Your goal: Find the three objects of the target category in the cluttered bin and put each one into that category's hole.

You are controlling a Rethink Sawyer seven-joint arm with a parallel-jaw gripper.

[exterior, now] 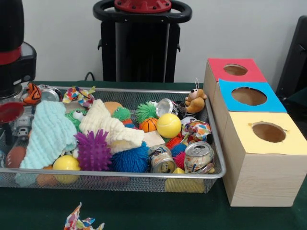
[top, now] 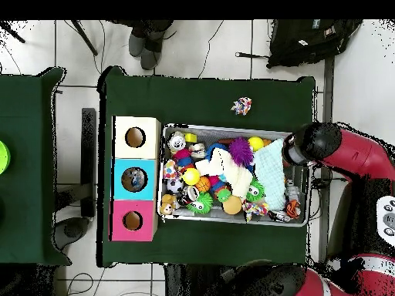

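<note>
The red and black arm (top: 339, 150) hangs over the silver wire-mesh bin's (exterior: 120, 179) crammed end, farthest from the three wooden hole boxes (exterior: 259, 158), gripper grip honestly can't tell.

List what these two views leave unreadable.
- Tool: in the front view the left edge cuts it off; in the overhead view the arm covers it.
- Items under the mint cloth: hidden in both views.
- Blue box hole contents: too small overhead.

Wire bin (exterior: 217, 163) heaped with toys and cans. Beside it, three boxes (exterior: 261, 158): yellow, blue, red holes.
</note>
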